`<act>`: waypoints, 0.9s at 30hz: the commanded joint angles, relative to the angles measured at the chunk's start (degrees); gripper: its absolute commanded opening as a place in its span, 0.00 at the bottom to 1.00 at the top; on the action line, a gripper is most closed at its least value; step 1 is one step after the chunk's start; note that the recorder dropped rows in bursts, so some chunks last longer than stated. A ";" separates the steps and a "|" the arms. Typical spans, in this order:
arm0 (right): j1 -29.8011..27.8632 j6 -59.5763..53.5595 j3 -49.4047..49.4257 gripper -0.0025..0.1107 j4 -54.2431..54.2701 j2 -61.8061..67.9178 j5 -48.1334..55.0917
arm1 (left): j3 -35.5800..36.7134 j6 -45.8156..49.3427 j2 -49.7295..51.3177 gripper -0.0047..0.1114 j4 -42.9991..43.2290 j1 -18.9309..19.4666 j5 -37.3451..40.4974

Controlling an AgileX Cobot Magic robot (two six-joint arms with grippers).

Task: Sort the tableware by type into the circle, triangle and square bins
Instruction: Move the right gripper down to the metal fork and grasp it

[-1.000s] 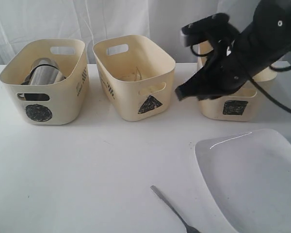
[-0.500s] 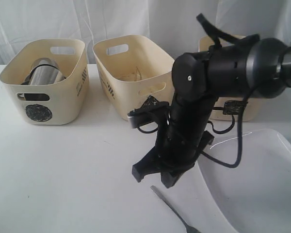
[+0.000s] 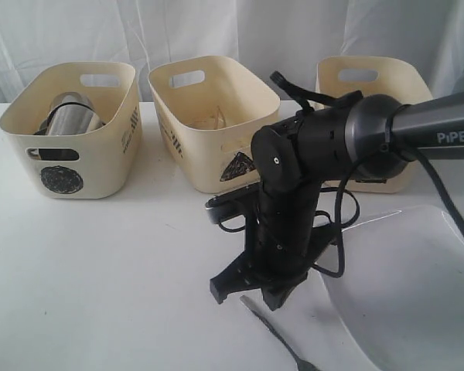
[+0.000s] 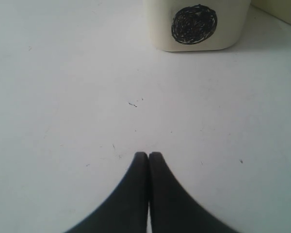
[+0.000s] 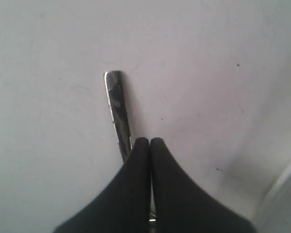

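Now slim steel fork (image 3: 277, 334) lies flat on white table (image 3: 124, 270), just beside large white rounded-square plate (image 3: 402, 294), well apart from bins. Right gripper (image 3: 251, 290), one second ago up by square-marked cream bin (image 3: 371, 93), has swung down over fork handle, tips pressed together, holding nothing. Fork likely next pick; jaws must part first. Left gripper (image 4: 148, 154) closed, empty, facing distant circle-marked cream bin (image 4: 194, 24).

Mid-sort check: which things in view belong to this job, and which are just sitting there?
Part of the job:
- circle bin, with a steel mug inside
- triangle bin
- square bin
- steel utensil lying by the shut right gripper
- white plate

Just there:
- table
- white curtain behind the bins
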 commanded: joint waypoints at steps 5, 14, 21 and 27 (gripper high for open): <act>0.20 -5.66 -0.16 0.24 3.18 0.09 6.09 | 0.22 -0.04 -0.27 0.04 0.01 0.17 0.08; 0.20 -2.70 0.16 0.36 3.84 0.09 3.63 | 0.22 -0.04 -0.27 0.04 0.01 0.17 0.08; 0.77 -2.70 7.17 0.36 4.11 -0.02 -2.38 | 0.22 -0.04 -0.27 0.04 0.01 0.17 0.08; 2.16 -2.56 12.23 0.36 4.11 0.09 -11.78 | 0.22 -0.04 -0.27 0.04 0.01 0.17 0.08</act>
